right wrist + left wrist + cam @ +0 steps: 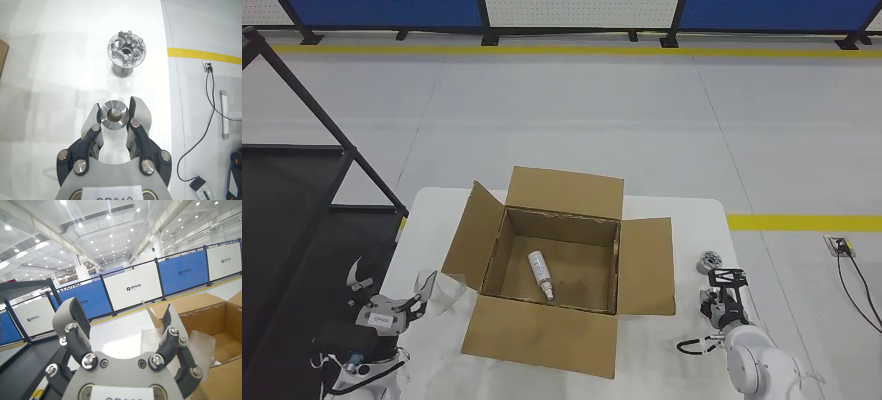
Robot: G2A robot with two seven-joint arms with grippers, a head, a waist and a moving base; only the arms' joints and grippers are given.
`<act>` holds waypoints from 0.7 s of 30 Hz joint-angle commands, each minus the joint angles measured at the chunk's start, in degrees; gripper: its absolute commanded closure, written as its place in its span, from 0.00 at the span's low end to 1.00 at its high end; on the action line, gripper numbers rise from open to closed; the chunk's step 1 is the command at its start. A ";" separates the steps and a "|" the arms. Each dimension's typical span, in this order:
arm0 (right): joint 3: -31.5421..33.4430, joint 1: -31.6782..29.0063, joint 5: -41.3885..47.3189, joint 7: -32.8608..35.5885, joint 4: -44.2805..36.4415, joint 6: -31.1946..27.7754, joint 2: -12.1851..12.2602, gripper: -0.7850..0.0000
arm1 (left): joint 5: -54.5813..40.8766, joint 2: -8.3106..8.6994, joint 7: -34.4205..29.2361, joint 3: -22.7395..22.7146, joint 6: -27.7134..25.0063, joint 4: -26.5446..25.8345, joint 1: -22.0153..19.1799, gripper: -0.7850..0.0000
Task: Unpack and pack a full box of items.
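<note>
1 box (547, 345) stands open on the white table (682, 345), all 4 flaps folded outward. 1 white bottle (540, 274) lies tilted on the box floor. Right of the box are 2 metal parts: 1 hub (125, 53) with a notched flange, standing upright and apart from the box, and 1 ring (114, 114) just beside it. The right gripper (114, 103) points mostly forward over the table, its 2 fingers clasped against opposite sides of the ring; whether the ring touches the table I cannot tell. The left gripper (122, 311) hangs at the table's left edge, jaws spread wide and holding nothing. Between it and the box's left flap lies 1 crumpled white wrap (449, 292), possibly paper, touching the flap.
</note>
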 commanded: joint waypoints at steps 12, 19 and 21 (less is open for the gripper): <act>-1.75 1.52 0.28 2.02 1.84 1.99 0.70 0.75 | -0.17 0.16 -0.21 -0.07 0.27 -0.56 0.40 0.00; -1.91 2.28 1.05 2.08 2.38 3.11 1.06 0.46 | -0.51 0.18 0.17 -0.04 0.62 -0.51 0.78 0.00; -1.80 2.12 1.29 2.04 1.83 3.38 1.19 0.36 | -0.68 0.19 0.38 0.01 0.66 -0.42 0.85 0.00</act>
